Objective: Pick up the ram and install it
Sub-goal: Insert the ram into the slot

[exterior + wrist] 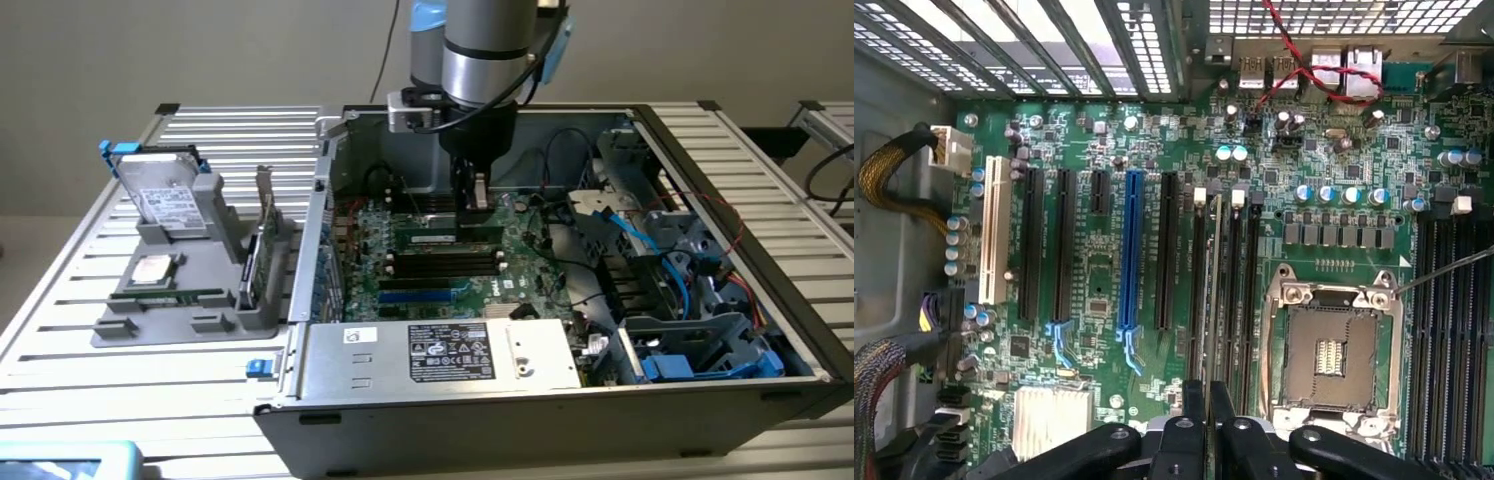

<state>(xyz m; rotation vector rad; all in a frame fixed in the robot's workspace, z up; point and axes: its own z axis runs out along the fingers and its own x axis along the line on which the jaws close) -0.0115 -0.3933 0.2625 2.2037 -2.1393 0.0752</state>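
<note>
Exterior view: reaches down into an open computer case (534, 430), gripper (474, 200) low over the motherboard (441, 290). Pinches 1 ram (434, 237), a long, thin green stick with dark chips and a small pale label. Holds it on edge, stretching from the fingers toward the exterior view's left, right at the row of black memory slots.

Wrist view: looks along the ram (1214, 290), seen as 1 narrow pale edge running parallel to the black slots beside it. Clamps it between 2 black fingers (1194, 405), 1 on each side. Places it between the blue slot (1130, 250) and the silver processor socket (1339, 350). Cannot tell whether seated or just above its slot.
</note>
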